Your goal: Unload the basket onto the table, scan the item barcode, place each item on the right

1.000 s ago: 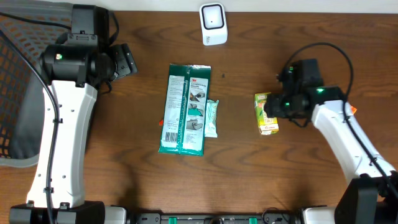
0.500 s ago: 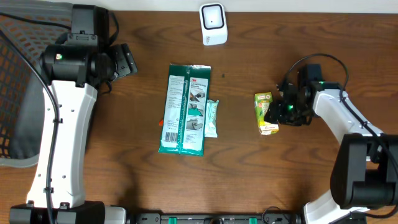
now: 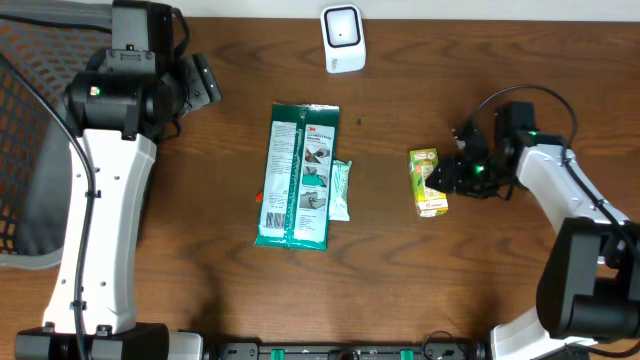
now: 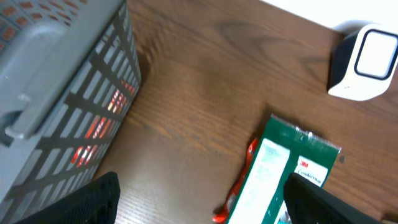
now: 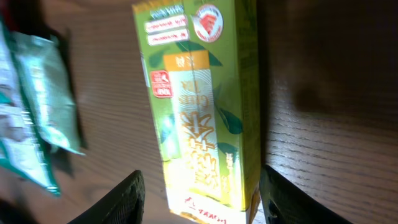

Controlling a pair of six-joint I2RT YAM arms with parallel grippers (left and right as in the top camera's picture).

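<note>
A green tea carton (image 3: 427,182) lies flat on the wooden table, right of centre. In the right wrist view the carton (image 5: 199,106) has its near end between the two dark fingers. My right gripper (image 3: 443,180) (image 5: 202,208) is open and poised over it; the right finger is near the carton's edge and the left finger stands off with a gap. The white barcode scanner (image 3: 342,38) (image 4: 364,62) stands at the table's far edge. My left gripper (image 3: 205,82) (image 4: 205,208) hangs open and empty at the far left, above bare wood.
A long green 3M package (image 3: 297,175) (image 4: 280,180) lies mid-table, with a small pale green packet (image 3: 341,190) against its right side. A grey mesh basket (image 3: 25,120) (image 4: 56,93) fills the left edge. Cables loop over the right arm.
The right wrist has shifted and turned slightly beside the carton, its jaws narrowing a little. The carton has stayed put. The left wrist has tilted a little toward the far edge.
</note>
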